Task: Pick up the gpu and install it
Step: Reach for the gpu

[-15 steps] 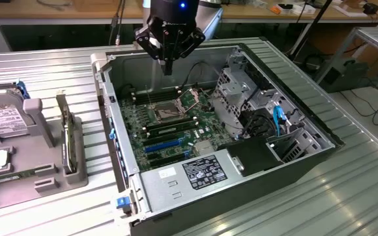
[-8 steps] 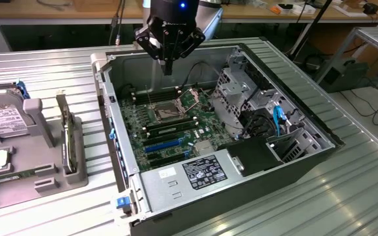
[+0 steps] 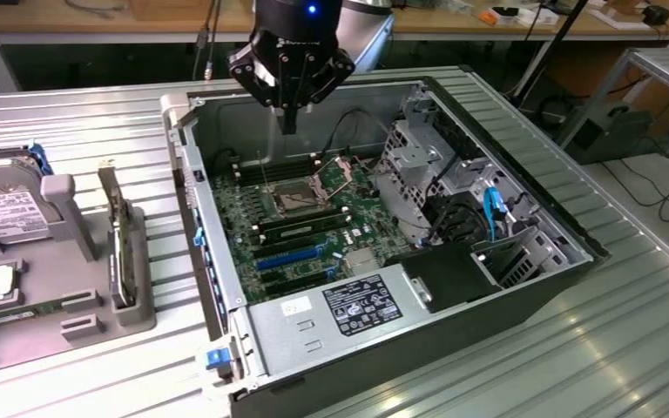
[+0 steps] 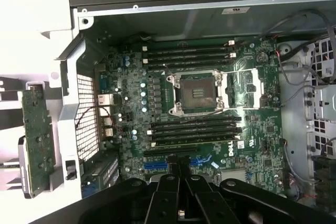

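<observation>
Gripper [image 3: 290,118] fingers are pressed together and carry nothing. It hangs over the far part of the open computer case [image 3: 205,261], above the motherboard [image 3: 311,228] and close to the bare processor socket [image 3: 293,202]. The gpu [image 3: 116,239] is not in the case. It stands on edge in a grey holder [image 3: 137,309] on the table, at the exterior view's left, just beside the case's left wall. The wrist view shows its green back [image 4: 35,140]. A hard drive [image 3: 10,218] lies further left.

Several things could go wrong from here:
- With the fingers closed, they cannot straddle so thin a card. Lowered onto its top edge, they would likely push it over or stress the board.
- The case wall stands between the gripper and the card, so a low sideways path would probably clip that wall.
- An off-centre pinch may let the card swing. It would then meet the blue expansion slots [image 3: 293,255] crooked, and forcing it could damage its contacts.
- The socket looks uncovered (its frame seems raised), so any stray touch there risks damage too
</observation>
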You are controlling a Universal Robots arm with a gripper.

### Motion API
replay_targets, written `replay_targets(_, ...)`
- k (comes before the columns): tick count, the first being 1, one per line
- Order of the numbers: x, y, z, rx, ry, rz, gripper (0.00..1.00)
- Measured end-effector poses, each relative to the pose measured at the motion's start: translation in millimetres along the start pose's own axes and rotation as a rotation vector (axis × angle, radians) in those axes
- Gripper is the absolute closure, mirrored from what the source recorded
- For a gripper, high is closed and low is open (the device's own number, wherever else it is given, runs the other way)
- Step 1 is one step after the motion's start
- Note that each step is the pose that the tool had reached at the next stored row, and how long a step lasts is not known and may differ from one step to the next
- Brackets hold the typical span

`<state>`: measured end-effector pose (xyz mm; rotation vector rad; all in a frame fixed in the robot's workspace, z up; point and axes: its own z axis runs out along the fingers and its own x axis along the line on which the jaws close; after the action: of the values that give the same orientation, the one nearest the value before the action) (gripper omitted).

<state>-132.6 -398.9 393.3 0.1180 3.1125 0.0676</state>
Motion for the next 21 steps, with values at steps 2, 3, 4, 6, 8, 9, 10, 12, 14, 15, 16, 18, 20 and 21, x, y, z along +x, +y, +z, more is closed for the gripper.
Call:
replay_targets(2, 1.5, -0.1, 0.0, 0.0000, 0.0000, 0.000, 0.89)
replay_targets(3, 1.9, -0.1, 0.0, 0.0000, 0.0000, 0.000, 0.89)
replay_targets(4, 2.5, -0.2, -0.1, 0.0000, 0.0000, 0.000, 0.89)
replay_targets(6, 3.8, -0.3, -0.1, 0.0000, 0.0000, 0.000, 0.89)
replay_targets(8, 5.6, -0.4, -0.2, 0.0000, 0.0000, 0.000, 0.89)
replay_targets(9, 6.5, -0.5, -0.2, 0.0000, 0.0000, 0.000, 0.89)
replay_targets(10, 7.6, -0.6, -0.2, 0.0000, 0.0000, 0.000, 0.89)
replay_targets(12, 10.2, -0.8, -0.3, 0.0000, 0.0000, 0.000, 0.89)
replay_targets(14, 13.1, -1.0, -0.3, 0.0000, 0.0000, 0.000, 0.89)
replay_targets(15, 14.5, -1.1, -0.3, -0.0001, 0.0000, 0.000, 0.89)
replay_targets(16, 15.4, -1.2, -0.4, 0.0001, 0.0001, 0.000, 0.89)
replay_targets(18, 17.6, -1.3, -0.4, 0.0000, 0.0000, 0.000, 0.89)
replay_targets(20, 19.9, -1.5, -0.4, 0.0000, 0.0000, 0.000, 0.89)
replay_targets(21, 21.1, -1.6, -0.5, 0.0000, 0.0000, 0.000, 0.89)
